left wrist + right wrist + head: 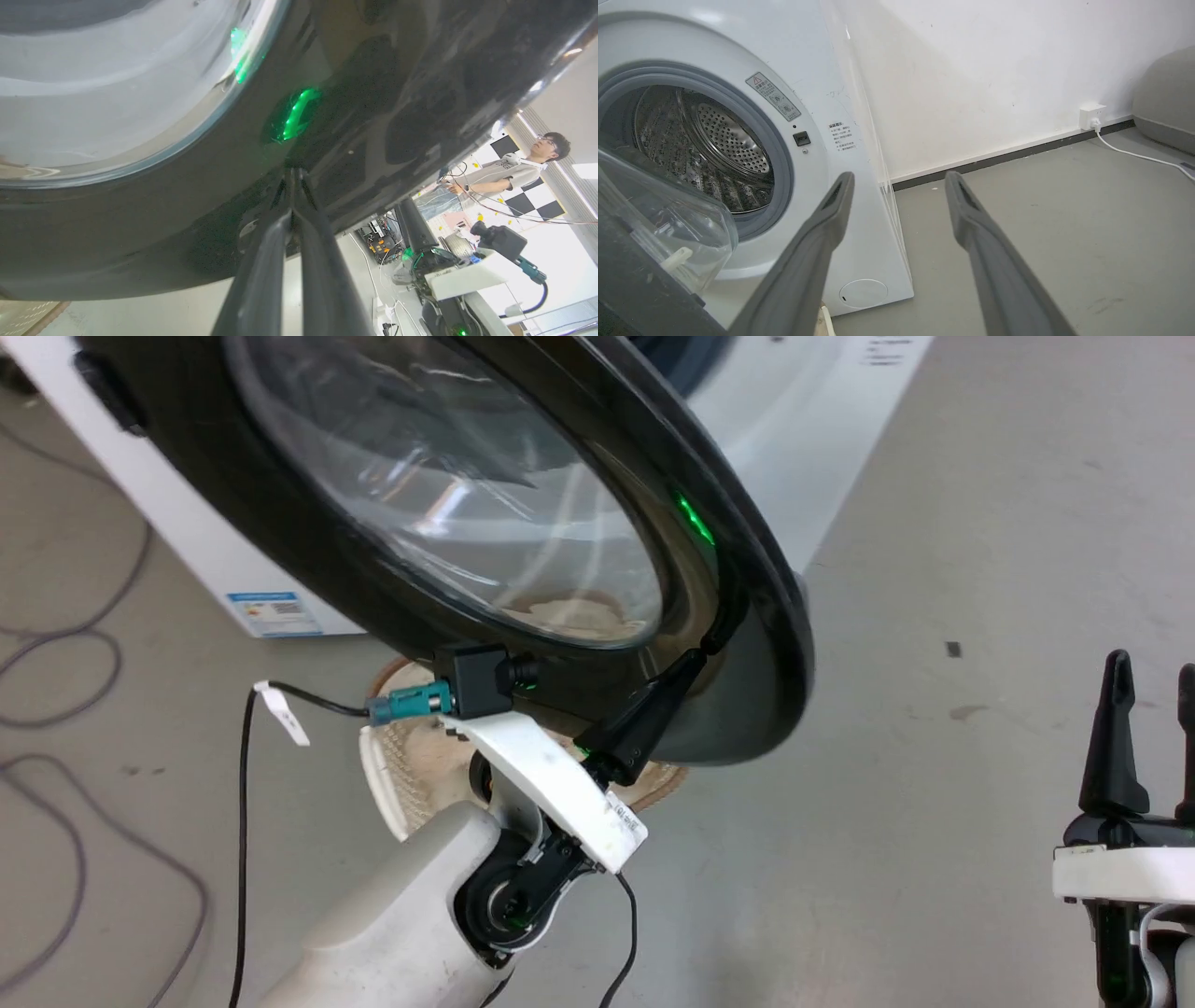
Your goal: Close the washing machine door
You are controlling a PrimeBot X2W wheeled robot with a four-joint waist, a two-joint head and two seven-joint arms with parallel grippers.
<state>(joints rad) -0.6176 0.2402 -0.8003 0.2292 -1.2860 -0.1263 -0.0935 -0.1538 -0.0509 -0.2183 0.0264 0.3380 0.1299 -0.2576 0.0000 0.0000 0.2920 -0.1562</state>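
Note:
The washing machine door [280,551], glossy black with a bulging glass window, stands part open in front of the white washing machine [812,439]. My left gripper [705,649] is shut, with nothing in it, and its tips press on the door's outer black face [373,116] near the rim. In the left wrist view the two fingers [261,261] lie together and meet the door at the left gripper [294,175]. My right gripper [1153,663] hangs open at the lower right, apart from the door. Past the right gripper [899,179] I see the machine [840,140], its steel drum and the door's glass bowl [668,219].
A cream basket [383,784] sits on the floor under the door. Grey cables [75,644] loop over the floor at left. A person [504,172] stands in the background. A wall socket [1091,116] with a white cord is right of the machine, above the grey floor.

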